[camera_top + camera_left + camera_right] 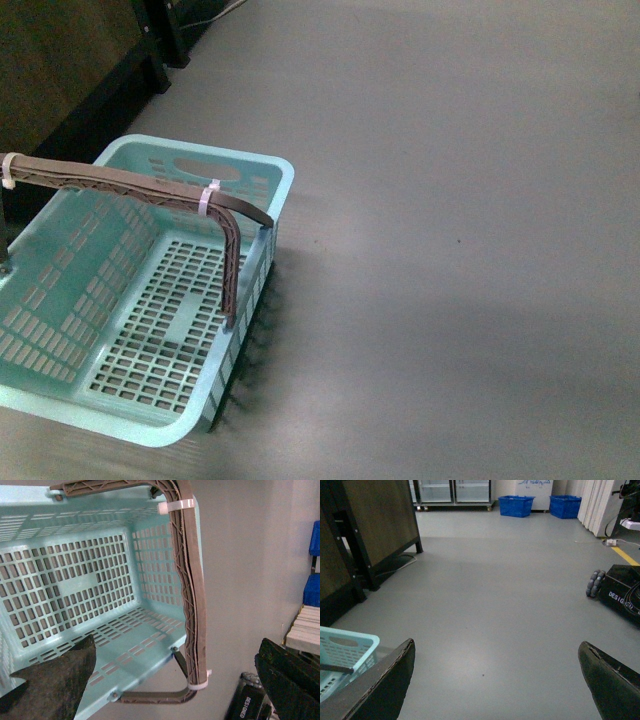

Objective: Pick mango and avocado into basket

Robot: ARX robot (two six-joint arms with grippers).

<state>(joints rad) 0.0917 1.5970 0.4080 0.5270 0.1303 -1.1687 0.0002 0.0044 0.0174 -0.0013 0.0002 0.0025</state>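
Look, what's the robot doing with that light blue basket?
Nothing is being held right now. The pale turquoise slotted plastic basket with a brown handle is empty. The left pincer is open close by it, looking inside. The right pincer is open too, pointing out over the grey floor. No fruit shows in any view, so nothing has gone in yet.

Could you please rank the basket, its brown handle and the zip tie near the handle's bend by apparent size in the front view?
Largest to smallest: basket, brown handle, zip tie. They sit together, so nearness doesn't skew this.
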